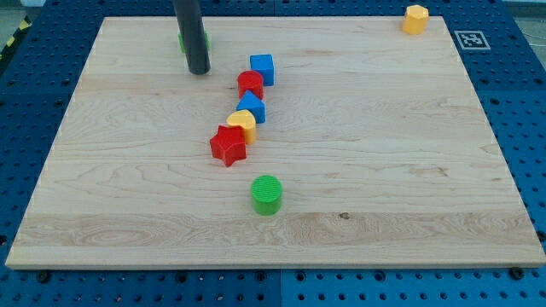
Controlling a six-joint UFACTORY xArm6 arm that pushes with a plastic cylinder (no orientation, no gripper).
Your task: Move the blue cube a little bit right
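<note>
Blue cube: the blue cube (263,68) sits on the bench (384,170) at the upper end of a crooked chain of blocks, left of the view's centre and near the view's top.
Chain: a red cylinder (250,83) touches the cube at its lower left; below come a second blue block (252,108), a yellow block (243,124) and a red star (229,145).
Others: a green cylinder (267,194) stands apart lower down, a yellow block (415,19) lies at the top right corner, and a green block (206,39) hides mostly behind the rod.
My tip: my tip (199,72) rests on the bench to the left of the cube, near but apart.
Pincer: there is none here, so you have no wide or narrow state to read.
Doing it well: judging from this, you should come at the cube's left face level with its middle, staying above the red cylinder, and push briefly toward the view's right.
Risk: a lower approach would likely drag the red cylinder along.
Pointing: the cube has no long axis; it looks turned slightly against the bench edges.
</note>
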